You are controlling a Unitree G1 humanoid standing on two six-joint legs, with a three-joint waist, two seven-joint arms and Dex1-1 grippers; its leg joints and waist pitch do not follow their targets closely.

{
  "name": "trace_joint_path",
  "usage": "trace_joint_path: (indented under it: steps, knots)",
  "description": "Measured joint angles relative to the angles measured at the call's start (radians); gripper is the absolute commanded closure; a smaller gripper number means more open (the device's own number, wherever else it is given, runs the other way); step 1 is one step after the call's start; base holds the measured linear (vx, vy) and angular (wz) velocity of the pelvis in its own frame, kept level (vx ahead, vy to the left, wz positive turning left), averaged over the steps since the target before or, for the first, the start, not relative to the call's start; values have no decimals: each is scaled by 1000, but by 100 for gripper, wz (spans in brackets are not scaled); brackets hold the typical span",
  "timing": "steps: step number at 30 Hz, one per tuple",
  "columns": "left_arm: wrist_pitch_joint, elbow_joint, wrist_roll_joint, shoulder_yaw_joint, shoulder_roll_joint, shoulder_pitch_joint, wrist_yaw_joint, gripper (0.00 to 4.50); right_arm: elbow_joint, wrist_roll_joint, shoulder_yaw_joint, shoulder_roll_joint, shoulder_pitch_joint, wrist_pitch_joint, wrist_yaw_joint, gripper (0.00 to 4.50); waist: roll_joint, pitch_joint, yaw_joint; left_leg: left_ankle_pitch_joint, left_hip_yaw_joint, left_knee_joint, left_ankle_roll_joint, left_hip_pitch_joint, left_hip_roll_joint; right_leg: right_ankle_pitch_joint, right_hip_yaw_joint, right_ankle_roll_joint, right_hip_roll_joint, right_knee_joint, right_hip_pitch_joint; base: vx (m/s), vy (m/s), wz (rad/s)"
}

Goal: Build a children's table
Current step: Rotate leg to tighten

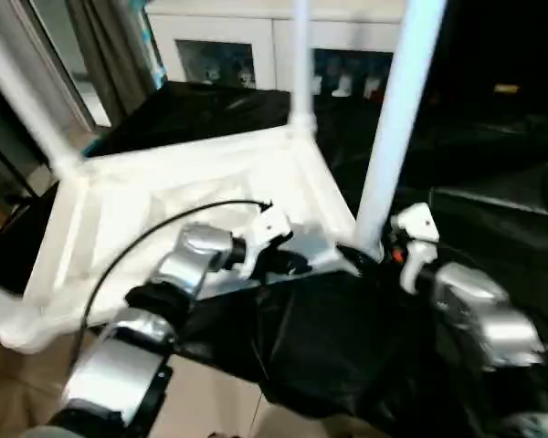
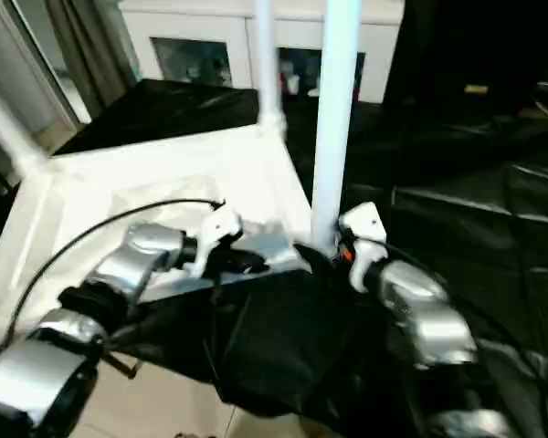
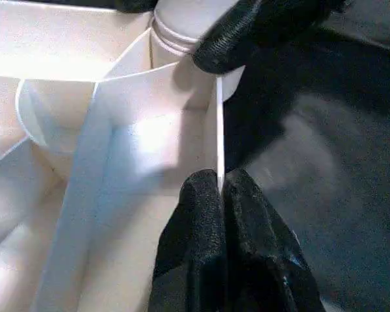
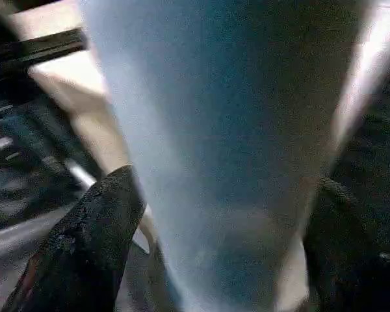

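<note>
The children's table top (image 1: 164,192) lies upside down on a black sheet, white, with its ribbed underside up. Four white tube legs stand in its corner sockets: a near right leg (image 1: 397,119), two far ones (image 1: 300,55) and a near left one (image 1: 18,100). My left gripper (image 3: 219,185) is shut on the thin rim of the top, close to the near right corner socket (image 3: 175,32). My right gripper (image 1: 370,251) straddles the foot of the near right leg (image 4: 227,117), with one black finger (image 4: 84,247) on each side of the tube.
A white cabinet (image 1: 219,46) with glass doors stands behind the work. The crumpled black sheet (image 1: 329,338) covers the surface and hangs over its near edge. A grey curtain (image 1: 110,46) hangs at the back left. A black cable (image 1: 137,246) loops over my left forearm.
</note>
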Motion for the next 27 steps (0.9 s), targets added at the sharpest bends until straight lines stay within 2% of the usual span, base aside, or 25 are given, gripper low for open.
trace_joint_path:
  steps: [5, 8, 9, 12, 15, 24, 27]
  knots:
    - [-7, -37, -5, -26, 41, 13, -103, 450, -44, 32, 36, -96, 15, 23, 173, 89, 0, 0, 14, -1, 1, 2, 1, -4, -1, -1, 0, -1, -2, 0, -3, 0, 0, 0]
    - [-11, -42, -6, -27, 49, 22, -131, 450, -55, 43, 40, -116, 25, 32, 218, 89, 0, 0, 18, -1, 1, 3, 1, -4, -1, -1, 0, -1, -2, 0, -2, 0, 0, 0]
    - [-12, -49, -7, -29, 52, 28, -140, 450, -57, 47, 41, -122, 27, 35, 234, 113, 0, 0, 18, -1, 1, 3, 1, -3, -1, -1, 0, -1, -2, 1, -2, 0, 0, 0]
    - [-10, -64, -10, -34, 60, 34, -150, 450, -57, 54, 41, -125, 28, 46, 245, 127, 0, 0, 18, -1, 1, 3, 1, -3, -1, -1, 1, -1, -2, 1, -2, 0, 0, 0]
    - [-4, -68, -13, -35, 62, 36, -151, 450, -66, 58, 43, -123, 32, 58, 247, 165, 0, 0, 18, -1, 1, 3, 1, -2, -1, -1, 1, -1, -2, 2, -2, 0, 0, 0]
    - [9, -65, -19, -29, 51, 42, -114, 450, -101, 41, 33, -68, 69, 61, 147, 194, 2, -2, 17, -1, 1, 5, 1, 2, -1, -1, 2, -1, -1, 4, 2, 0, 0, 0]
    - [12, -29, -9, -4, 24, 36, -3, 450, -64, 7, -8, 22, 59, 55, -22, 196, 2, -2, 5, -4, 1, 5, -5, 8, -1, 1, 2, -4, -2, 4, 8, 0, 0, 0]
